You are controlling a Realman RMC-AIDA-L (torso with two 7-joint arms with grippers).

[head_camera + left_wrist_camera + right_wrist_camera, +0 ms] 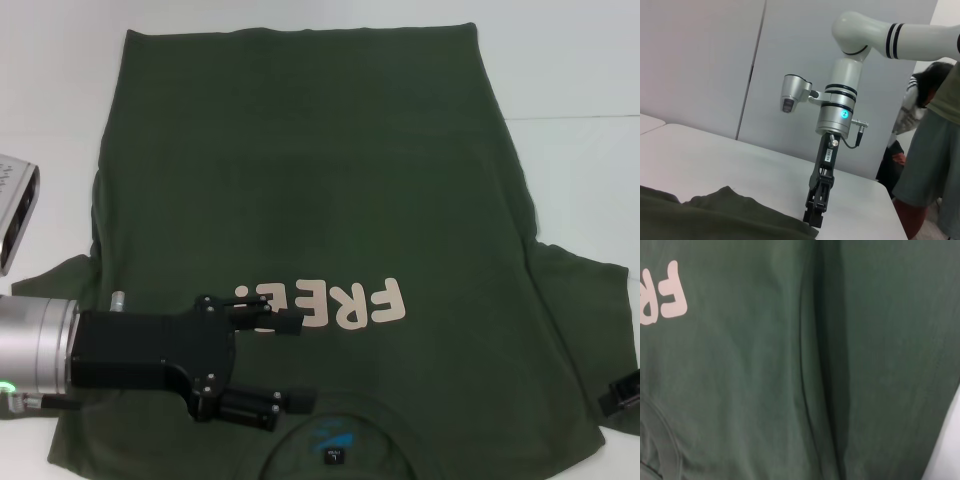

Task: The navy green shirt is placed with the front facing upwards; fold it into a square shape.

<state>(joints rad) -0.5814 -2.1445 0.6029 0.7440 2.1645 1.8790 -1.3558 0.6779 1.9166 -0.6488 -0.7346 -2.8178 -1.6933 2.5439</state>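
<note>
Across the white table (580,70): the navy green shirt (320,200) lies spread flat, front up, covering most of the surface, collar toward the robot and hem at the far side.
Shirt body: smooth over the chest, with a long soft crease running down the cloth in the right wrist view (812,365).
Sleeves: both spread outward; the left one (60,275) reaches toward the table's left side, the right one (585,290) toward the right edge.
Left arm: silver cylinder and black wrist block come in from the left, low over the shirt's near left part.
Left gripper (295,360): poised over the chest just left of the collar, fingers spread well apart and holding nothing; one finger overlaps the end of the lettering.
Right gripper (812,215): upright at the shirt's right sleeve edge, tip down at the cloth; whether its fingers are parted or closed I cannot tell.
Lettering (330,303): cream block letters "FREE!" readable, the end partly hidden behind the left gripper.
Collar (335,445): at the near edge, with blue print and a small black tag (333,457) inside.
Grey device (15,210): at the table's left edge, apart from the shirt.
</note>
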